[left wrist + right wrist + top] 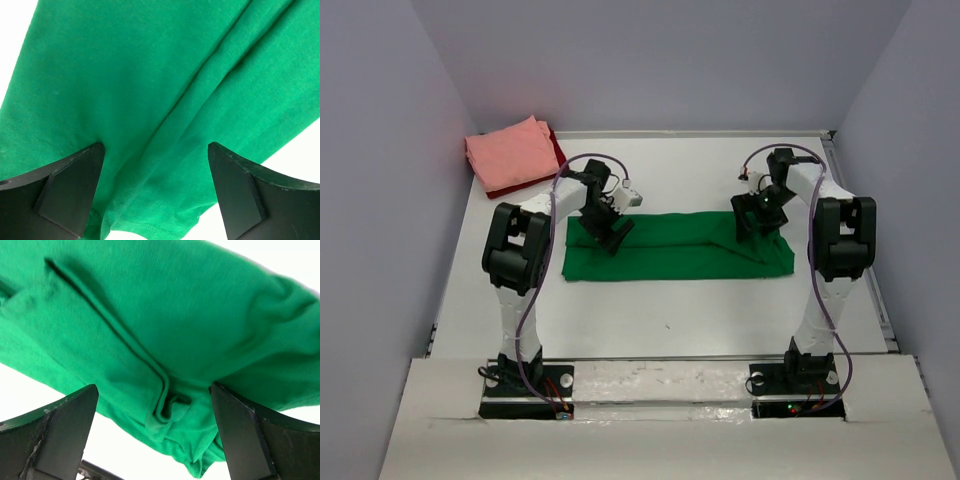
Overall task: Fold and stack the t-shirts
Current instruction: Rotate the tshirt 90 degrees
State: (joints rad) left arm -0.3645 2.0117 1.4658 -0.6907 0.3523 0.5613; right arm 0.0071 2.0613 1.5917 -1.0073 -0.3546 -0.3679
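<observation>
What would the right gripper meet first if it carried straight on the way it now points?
The green t-shirt: the right gripper points its open jaws down at the creased fold near the shirt's right end. Whether the tips touch the cloth is unclear.

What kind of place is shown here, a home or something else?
Probably a robot test cell, not a home: plain walls enclose a white table, the left arm and right arm are mounted at its edge, and a green t-shirt lies on it.

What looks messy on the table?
The green t-shirt is bunched and creased at its right end, below the open right tool; the rest lies smoother. The pink t-shirt covers the dark red t-shirt unevenly, one red edge showing.
</observation>
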